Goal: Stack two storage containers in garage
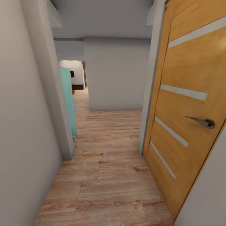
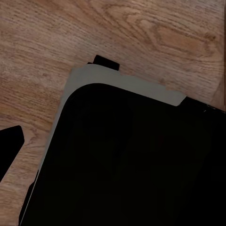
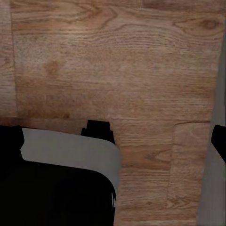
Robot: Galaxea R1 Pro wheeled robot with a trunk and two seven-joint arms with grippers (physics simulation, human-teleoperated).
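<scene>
I am in a narrow hallway with a pale wood-plank floor (image 1: 106, 175). Far down the passage a lit room (image 1: 76, 74) opens, and a small orange-red patch (image 1: 73, 91) sits low at its entrance, too small to tell whether it is a storage container. The garage is out of view. My left gripper (image 2: 113, 150) hangs over the floor and my own dark base, one black fingertip (image 2: 9, 148) showing at the frame's edge, nothing held. The right gripper (image 3: 115, 141) is open over the planks, with a fingertip (image 3: 219, 143) wide apart from the other.
An open wooden door (image 1: 188, 110) with a metal handle (image 1: 204, 121) lines the right side. A grey wall corner (image 1: 59, 125) juts in on the left, with a teal panel (image 1: 69, 100) behind it. A grey wall (image 1: 116, 75) blocks straight ahead; the passage continues along its left.
</scene>
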